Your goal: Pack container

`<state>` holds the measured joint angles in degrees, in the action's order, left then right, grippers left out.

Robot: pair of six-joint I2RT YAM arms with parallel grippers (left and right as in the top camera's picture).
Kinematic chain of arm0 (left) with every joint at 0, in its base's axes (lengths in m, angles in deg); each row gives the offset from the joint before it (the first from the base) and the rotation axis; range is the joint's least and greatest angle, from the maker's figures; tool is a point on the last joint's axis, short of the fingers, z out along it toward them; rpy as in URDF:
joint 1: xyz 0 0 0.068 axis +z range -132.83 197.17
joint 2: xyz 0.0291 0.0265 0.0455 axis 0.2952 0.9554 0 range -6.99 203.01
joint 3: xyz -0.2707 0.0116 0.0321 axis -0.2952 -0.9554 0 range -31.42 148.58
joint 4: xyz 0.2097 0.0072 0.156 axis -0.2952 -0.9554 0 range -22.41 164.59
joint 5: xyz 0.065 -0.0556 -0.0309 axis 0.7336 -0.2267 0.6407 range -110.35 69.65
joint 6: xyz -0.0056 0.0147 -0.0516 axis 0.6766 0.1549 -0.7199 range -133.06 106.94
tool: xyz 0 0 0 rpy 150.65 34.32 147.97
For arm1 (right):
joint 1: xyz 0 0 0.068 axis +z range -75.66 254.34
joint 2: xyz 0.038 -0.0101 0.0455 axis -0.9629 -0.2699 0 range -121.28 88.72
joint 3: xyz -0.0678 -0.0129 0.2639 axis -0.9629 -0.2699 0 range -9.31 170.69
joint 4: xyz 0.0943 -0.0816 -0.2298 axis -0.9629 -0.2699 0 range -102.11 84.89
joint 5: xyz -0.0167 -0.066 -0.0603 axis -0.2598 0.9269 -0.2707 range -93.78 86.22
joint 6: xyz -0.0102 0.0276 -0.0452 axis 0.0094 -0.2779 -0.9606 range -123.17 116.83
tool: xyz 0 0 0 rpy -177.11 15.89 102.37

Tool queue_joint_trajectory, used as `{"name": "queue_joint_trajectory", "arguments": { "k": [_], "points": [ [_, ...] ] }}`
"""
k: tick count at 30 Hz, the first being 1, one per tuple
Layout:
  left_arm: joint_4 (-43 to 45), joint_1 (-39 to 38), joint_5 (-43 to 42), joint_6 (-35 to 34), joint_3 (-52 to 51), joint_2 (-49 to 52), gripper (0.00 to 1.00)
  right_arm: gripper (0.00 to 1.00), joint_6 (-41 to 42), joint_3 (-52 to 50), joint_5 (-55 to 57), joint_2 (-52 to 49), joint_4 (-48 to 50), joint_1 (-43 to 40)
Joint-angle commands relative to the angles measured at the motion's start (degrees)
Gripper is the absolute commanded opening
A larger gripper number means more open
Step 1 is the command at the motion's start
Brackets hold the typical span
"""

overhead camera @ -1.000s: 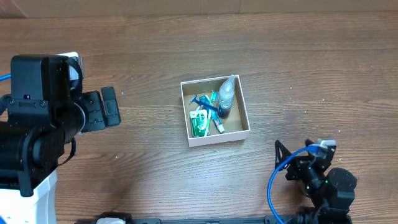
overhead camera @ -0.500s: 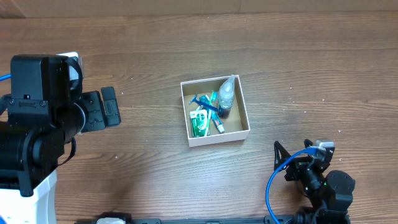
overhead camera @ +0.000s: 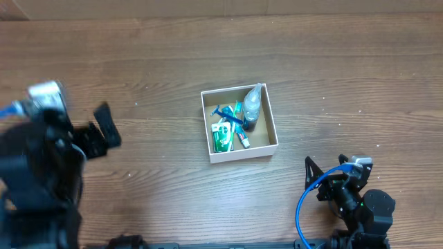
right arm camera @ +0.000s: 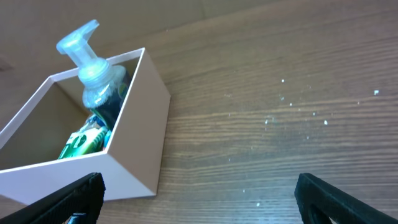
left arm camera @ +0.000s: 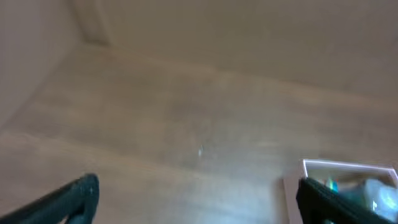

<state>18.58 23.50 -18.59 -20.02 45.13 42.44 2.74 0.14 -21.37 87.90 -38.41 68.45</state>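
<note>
Sitting near the middle of the table (overhead camera: 173, 55), the container (overhead camera: 242, 153) already held a pump bottle (overhead camera: 252, 104), a green tube (overhead camera: 222, 137) and a blue razor (overhead camera: 227, 114). No other loose item showed on the wood, so the packing looked finished or nearly so, with perhaps only parking the arms left. The left gripper (left arm camera: 196, 199), blurred overhead, was well apart to the container's left, fingers spread wide and empty. The right gripper (right arm camera: 199, 193) sat near the front edge, the container ahead to its left, likewise spread and empty.
</note>
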Motion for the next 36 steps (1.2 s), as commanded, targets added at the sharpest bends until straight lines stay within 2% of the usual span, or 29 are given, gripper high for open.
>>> {"name": "queue_joint_trajectory", "arguments": {
  "k": [1, 7, 10, 14, 36],
  "points": [
    [11.0, 1.5, -7.9, 4.2, -26.4, -14.4, 1.00, 1.00, -0.4, -0.5, 0.1, 0.7, 0.1, 0.2],
    [18.1, 0.6, -9.5, 3.5, -52.2, -34.7, 1.00, 1.00, -0.4, -0.5, 0.1, 0.7, 0.1, 0.2],
    [21.1, -0.7, -11.9, 3.5, -61.5, -42.5, 1.00, 1.00, -0.4, -0.5, 0.1, 0.7, 0.1, 0.2],
    [22.2, -1.6, -11.9, 2.2, -67.3, -48.1, 1.00, 1.00, -0.4, -0.5, 0.1, 0.7, 0.1, 0.2],
    [22.6, -1.5, -11.5, 2.3, -67.7, -49.1, 1.00, 1.00, -0.4, -0.5, 0.1, 0.7, 0.1, 0.2]
  ]
}}
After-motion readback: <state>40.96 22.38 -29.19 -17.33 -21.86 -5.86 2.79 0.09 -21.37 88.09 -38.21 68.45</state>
